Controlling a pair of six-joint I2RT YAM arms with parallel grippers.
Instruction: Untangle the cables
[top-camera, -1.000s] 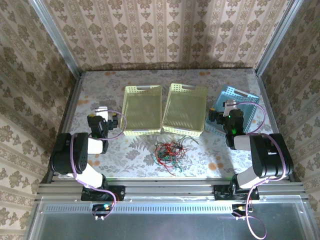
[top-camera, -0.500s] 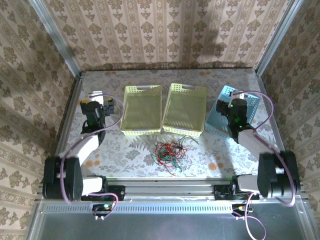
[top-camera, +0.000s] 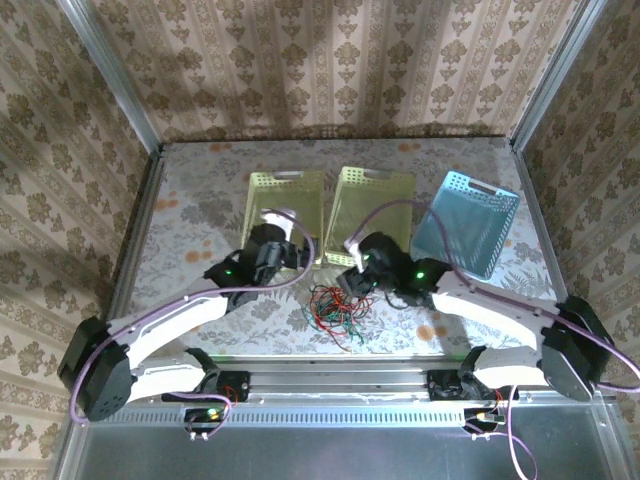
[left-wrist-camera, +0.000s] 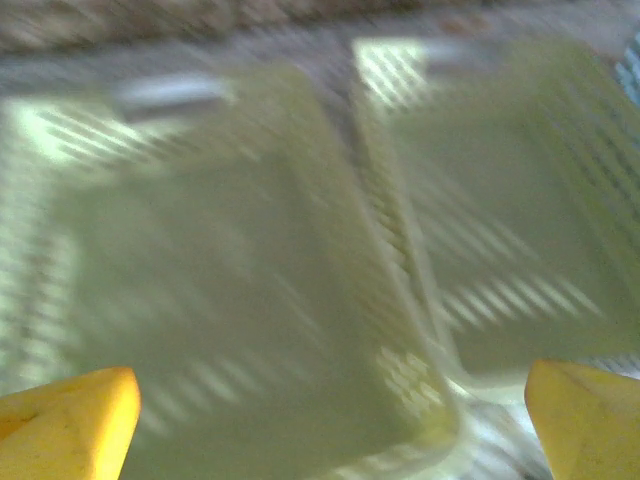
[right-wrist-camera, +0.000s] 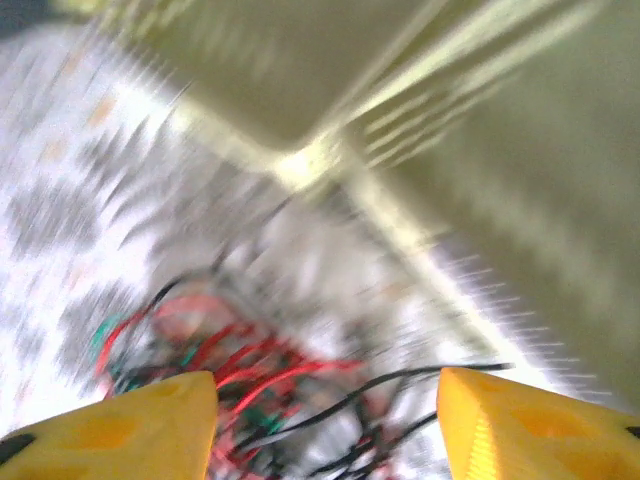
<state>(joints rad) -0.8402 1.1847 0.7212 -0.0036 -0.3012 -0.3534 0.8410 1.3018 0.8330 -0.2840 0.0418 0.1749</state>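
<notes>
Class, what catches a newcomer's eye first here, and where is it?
A tangled heap of thin red, green and black cables lies front and centre on the floral-patterned table. Behind it stand two pale yellow slatted plastic baskets side by side, with a blue perforated basket to their right.

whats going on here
Two robot arms are stretched out toward a knot of red, green and black cables lying on the table, just in front of two yellow baskets. The right gripper hangs over the knot with its fingers open. The left gripper is open too, by the near end of the left basket. Neither holds a cable yet, and the cables lie in one tangle.
</notes>
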